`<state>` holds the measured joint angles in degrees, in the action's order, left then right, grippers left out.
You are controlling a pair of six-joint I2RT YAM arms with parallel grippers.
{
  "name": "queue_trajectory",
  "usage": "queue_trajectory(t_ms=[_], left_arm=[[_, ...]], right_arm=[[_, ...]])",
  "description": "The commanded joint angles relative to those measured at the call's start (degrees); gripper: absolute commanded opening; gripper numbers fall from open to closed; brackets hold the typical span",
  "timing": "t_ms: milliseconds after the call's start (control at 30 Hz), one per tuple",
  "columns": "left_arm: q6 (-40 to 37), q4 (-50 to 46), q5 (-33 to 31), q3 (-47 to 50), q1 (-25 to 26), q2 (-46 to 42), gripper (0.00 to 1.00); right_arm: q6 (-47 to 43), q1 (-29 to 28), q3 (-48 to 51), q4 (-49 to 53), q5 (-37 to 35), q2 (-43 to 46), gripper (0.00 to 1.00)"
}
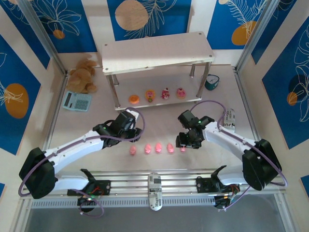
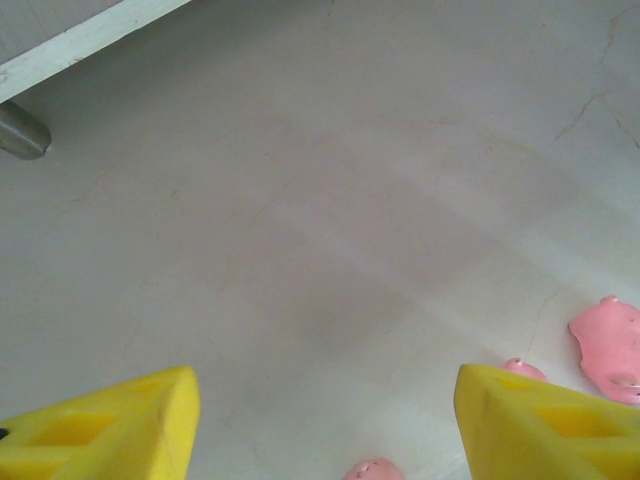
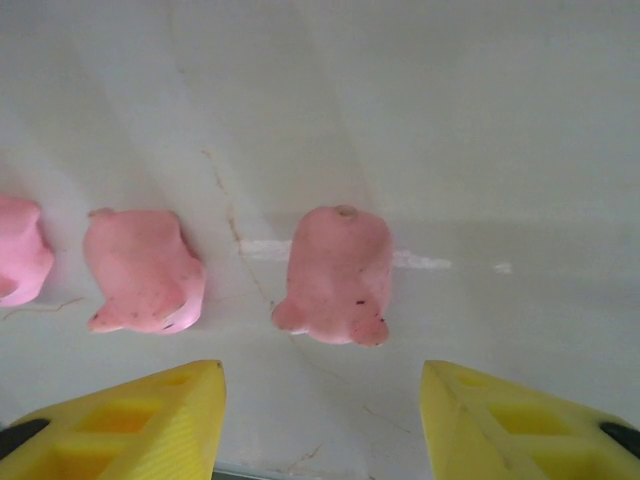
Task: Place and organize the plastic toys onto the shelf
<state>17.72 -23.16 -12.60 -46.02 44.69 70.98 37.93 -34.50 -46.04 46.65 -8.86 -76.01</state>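
Five pink piglets lie in a row on the table, from the leftmost [image 1: 132, 151] to the rightmost [image 1: 183, 148]. My right gripper [image 1: 186, 142] hovers over the rightmost one. In the right wrist view that piglet [image 3: 337, 275] lies just ahead of my open right gripper [image 3: 322, 420], untouched, with a second piglet [image 3: 143, 270] to its left. My left gripper [image 1: 129, 131] is behind the row's left end, and it [image 2: 325, 400] is open and empty, with a piglet [image 2: 610, 350] at the right edge. The shelf [image 1: 157, 50] stands behind. Its lower board holds an orange piece [image 1: 133, 99] and three small toys.
A brown teddy bear [image 1: 83, 75] and a teal calculator [image 1: 77, 101] sit left of the shelf. A small teal object [image 1: 211, 82] rests by its right legs. A shelf leg [image 2: 20, 130] shows in the left wrist view. Metal rails [image 1: 154, 186] run along the near edge.
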Motion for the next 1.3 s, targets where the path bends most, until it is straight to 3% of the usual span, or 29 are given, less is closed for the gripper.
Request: queue_trajectory(t_ms=[0,400,767,900,1100,1267], left_arm=[[0.6,-0.4,-1.5,1.1,-0.2,-1.3,0.68],[-0.5,-1.4,-3.9,2.0,-0.3,-2.6,0.69],[-1.0,-1.1,-4.4,1.9,-0.6,-1.5,0.69],[-1.3,-1.2,-4.3,1.5,-1.0,-1.3,0.69],[-2.7,-3.9,-3.2,-2.8,-3.1,-1.4,0.71],[-3.5,-5.2,0.8,-8.4,-7.0,-1.9,0.72]], right_arm=[[1.6,-0.1,0.3,-0.7,-0.5,-2.3,0.53],[1.0,0.5,0.0,-3.6,0.9,-8.6,0.49],[0.1,0.8,-0.6,-3.9,-0.1,-9.1,0.26],[-1.3,0.8,-3.4,-0.8,-1.6,-7.3,0.26],[-8.2,1.3,-19.0,7.4,-7.0,-5.4,0.26],[-16.9,3.7,-41.2,8.7,-9.8,-8.5,0.26]])
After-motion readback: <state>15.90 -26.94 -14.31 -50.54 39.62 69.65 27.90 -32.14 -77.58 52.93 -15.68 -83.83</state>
